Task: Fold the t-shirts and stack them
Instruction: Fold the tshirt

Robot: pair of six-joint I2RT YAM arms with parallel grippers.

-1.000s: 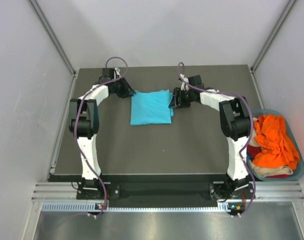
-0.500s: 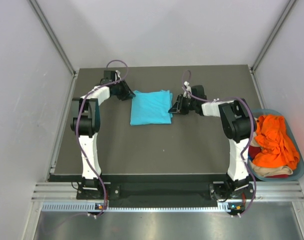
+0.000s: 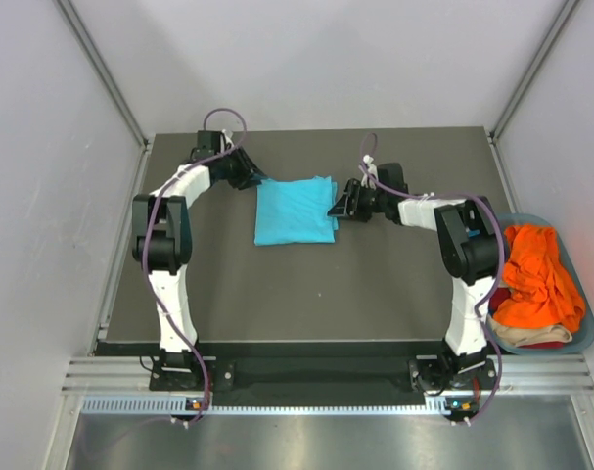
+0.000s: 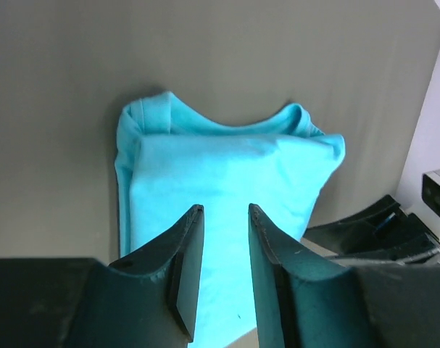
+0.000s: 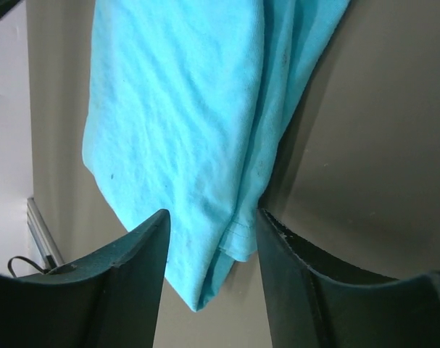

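A bright turquoise t-shirt (image 3: 295, 210) lies folded into a rectangle on the far middle of the dark table (image 3: 306, 294). My left gripper (image 3: 255, 180) is at its far left corner. In the left wrist view the left gripper (image 4: 225, 209) is open, and the shirt (image 4: 227, 159) with its collar shows beyond the gap. My right gripper (image 3: 338, 208) is at the shirt's right edge. In the right wrist view the right gripper (image 5: 212, 214) is open wide, astride the shirt's (image 5: 176, 94) layered hem corner without pinching it.
A blue-grey basket (image 3: 587, 333) stands off the table's right edge, holding an orange shirt (image 3: 536, 274) over beige (image 3: 517, 336) and red cloth. Grey walls close in the back and sides. The right arm's black wrist (image 4: 379, 232) shows in the left wrist view.
The right gripper stayed beside the shirt's right edge and is still open. The left gripper shifted slightly toward the back. The shirt has stayed put.
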